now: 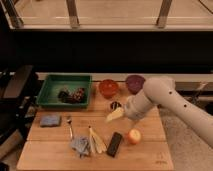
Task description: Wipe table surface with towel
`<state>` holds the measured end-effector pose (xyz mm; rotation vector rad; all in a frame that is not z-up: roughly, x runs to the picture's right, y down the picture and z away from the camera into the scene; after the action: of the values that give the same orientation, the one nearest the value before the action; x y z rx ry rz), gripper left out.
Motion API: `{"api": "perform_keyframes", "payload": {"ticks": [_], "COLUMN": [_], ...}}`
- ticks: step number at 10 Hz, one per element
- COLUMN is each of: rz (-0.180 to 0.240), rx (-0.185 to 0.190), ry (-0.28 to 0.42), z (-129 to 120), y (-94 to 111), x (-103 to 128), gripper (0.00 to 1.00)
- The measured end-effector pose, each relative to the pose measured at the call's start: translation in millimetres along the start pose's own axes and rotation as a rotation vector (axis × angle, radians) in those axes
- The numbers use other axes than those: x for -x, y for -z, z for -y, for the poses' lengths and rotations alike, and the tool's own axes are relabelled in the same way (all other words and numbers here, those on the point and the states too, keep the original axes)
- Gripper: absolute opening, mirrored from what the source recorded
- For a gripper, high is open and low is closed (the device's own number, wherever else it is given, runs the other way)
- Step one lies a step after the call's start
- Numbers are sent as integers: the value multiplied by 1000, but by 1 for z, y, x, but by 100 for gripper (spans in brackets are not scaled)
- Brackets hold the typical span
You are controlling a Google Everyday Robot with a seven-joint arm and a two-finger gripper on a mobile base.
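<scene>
- My claw hangs over the middle of the pale wooden surface, at the end of my white arm, which reaches in from the right.
- I cannot tell whether the claw is wide or narrow. It carries nothing that I can make out.
- The crumpled grey towel lies near the front edge of the surface, left of and below my claw and well apart from it.
- A thin metal fork lies just above the towel, and pale yellow bananas lie right beside it.
- A flat blue-grey rectangular pad sits at the left edge.
- A black oblong block and a round orange-yellow fruit lie just below my claw, side by side.
- A small dark round thing sits just above my claw.
- At the back stand a green rectangular tray holding dark lumps, an orange-red bowl and a purple bowl.
</scene>
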<state>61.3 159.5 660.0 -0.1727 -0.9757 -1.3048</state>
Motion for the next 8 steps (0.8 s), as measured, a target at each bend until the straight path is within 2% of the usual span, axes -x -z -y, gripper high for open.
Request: {"api": "perform_keyframes", "payload": {"ticks": [3,8], "rz": [53,187], "rx": [-51,-124], "ry": [77,243], "z": [46,119], "y": [-35,-95], "x": [-2,8], "gripper": [80,80]}}
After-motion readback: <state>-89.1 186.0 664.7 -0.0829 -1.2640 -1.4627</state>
